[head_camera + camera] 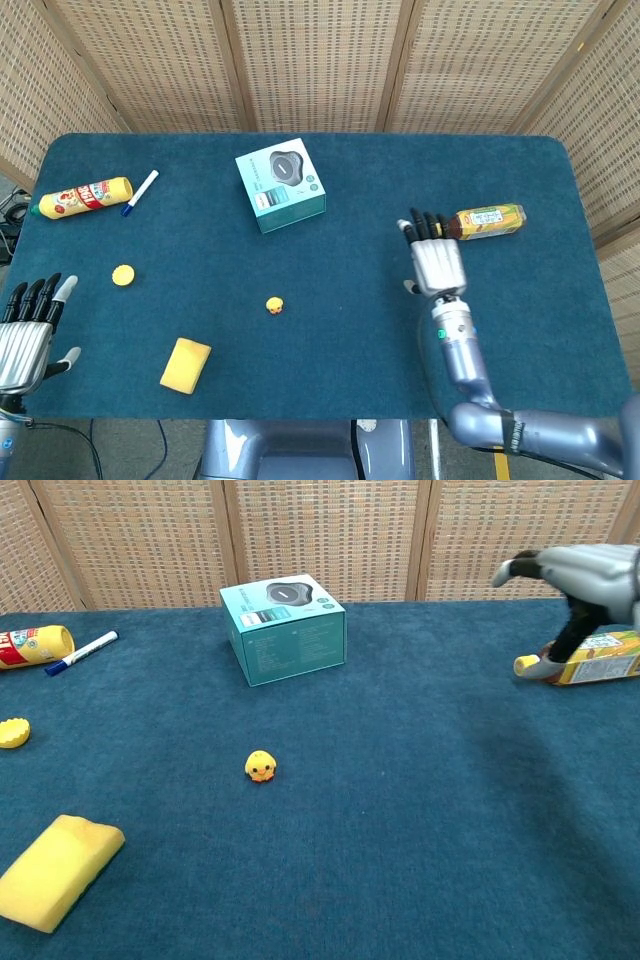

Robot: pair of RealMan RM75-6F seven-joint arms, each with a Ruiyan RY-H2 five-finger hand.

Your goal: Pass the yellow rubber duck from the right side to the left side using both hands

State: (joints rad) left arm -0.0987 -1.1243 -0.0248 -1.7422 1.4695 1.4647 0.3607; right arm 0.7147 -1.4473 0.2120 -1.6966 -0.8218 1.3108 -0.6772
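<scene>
The yellow rubber duck point(275, 305) point(261, 766) stands alone on the blue tablecloth, a little left of the middle, with nothing touching it. My right hand point(434, 260) point(580, 580) hovers far to the duck's right, fingers apart and empty, close to the juice bottle. At the table's front left corner my left hand point(28, 330) is raised beside the edge, fingers spread, holding nothing. The chest view does not show it.
A teal box point(282, 184) point(285, 628) stands behind the duck. A yellow sponge point(186, 364) point(55, 870) and a yellow cap point(123, 275) point(12, 732) lie to its left. A sauce bottle point(84, 196) and marker point(140, 192) sit far left; a juice bottle point(483, 222) point(585, 658) lies at the right.
</scene>
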